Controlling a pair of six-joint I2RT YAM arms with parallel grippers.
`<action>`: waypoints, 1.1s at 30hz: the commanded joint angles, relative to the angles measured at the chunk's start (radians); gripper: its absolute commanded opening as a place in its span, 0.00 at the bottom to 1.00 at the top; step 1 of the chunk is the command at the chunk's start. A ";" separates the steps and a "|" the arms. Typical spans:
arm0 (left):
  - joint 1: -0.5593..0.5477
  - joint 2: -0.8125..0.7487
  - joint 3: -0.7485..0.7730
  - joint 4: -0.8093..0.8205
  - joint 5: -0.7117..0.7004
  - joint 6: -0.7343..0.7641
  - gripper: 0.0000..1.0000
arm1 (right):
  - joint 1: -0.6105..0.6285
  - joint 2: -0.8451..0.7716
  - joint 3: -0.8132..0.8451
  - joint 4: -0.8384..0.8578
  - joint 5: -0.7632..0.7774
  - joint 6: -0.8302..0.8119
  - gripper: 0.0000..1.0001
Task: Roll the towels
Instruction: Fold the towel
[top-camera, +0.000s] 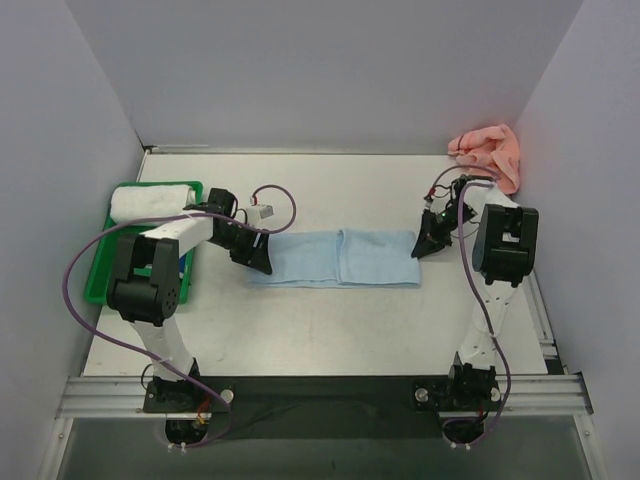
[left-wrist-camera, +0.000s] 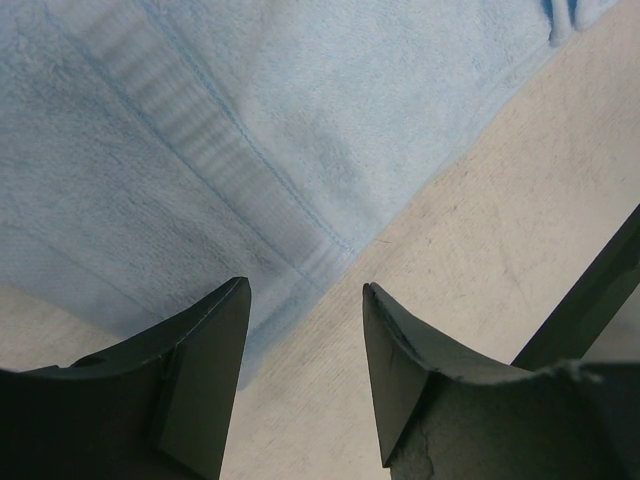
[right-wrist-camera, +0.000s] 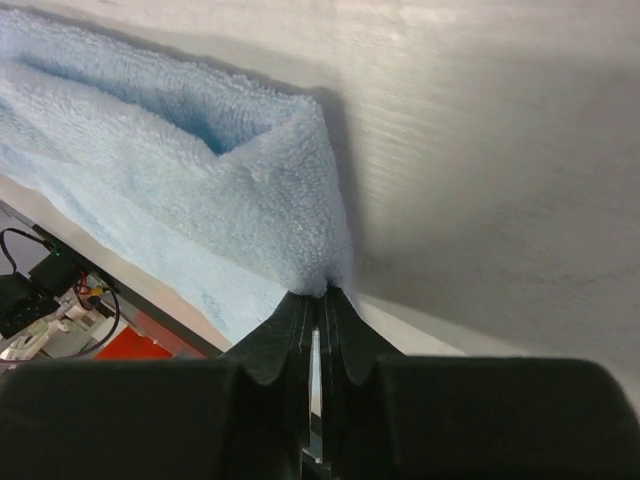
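Mid-frame, flat light blue cloth towel (top-camera: 340, 258) unrolled, right gripper (right-wrist-camera: 322, 295) pinched tight on its end, left gripper (left-wrist-camera: 305, 290) half-open, empty; crumpled salmon pink cloth towel (top-camera: 487, 152) untouched upper right.

left arm (top-camera: 170, 340) and right arm (top-camera: 487, 320): white links, black joint housings, a purple cable (top-camera: 68, 275) looping beside each; dark matte wedge-shaped fingers (left-wrist-camera: 195, 390).

From overhead I see the light blue towel (top-camera: 335, 258) lying flat as a long strip across the middle of the table (top-camera: 330, 330). My left gripper (top-camera: 255, 258) sits at its left end, my right gripper (top-camera: 428, 243) at its right end. The pink towel (top-camera: 487, 152) is bunched in the far right corner. A white roll (top-camera: 152, 200) lies in the green tray (top-camera: 98, 285) on the left
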 joint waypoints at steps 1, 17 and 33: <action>0.005 0.009 0.034 0.008 0.013 -0.012 0.59 | -0.043 -0.074 -0.024 -0.050 0.017 -0.016 0.00; -0.021 0.081 0.065 0.005 -0.016 -0.006 0.59 | 0.170 -0.168 0.151 -0.157 0.058 0.065 0.00; -0.024 0.101 0.052 -0.020 -0.029 0.007 0.59 | 0.410 0.090 0.331 -0.140 0.077 0.144 0.00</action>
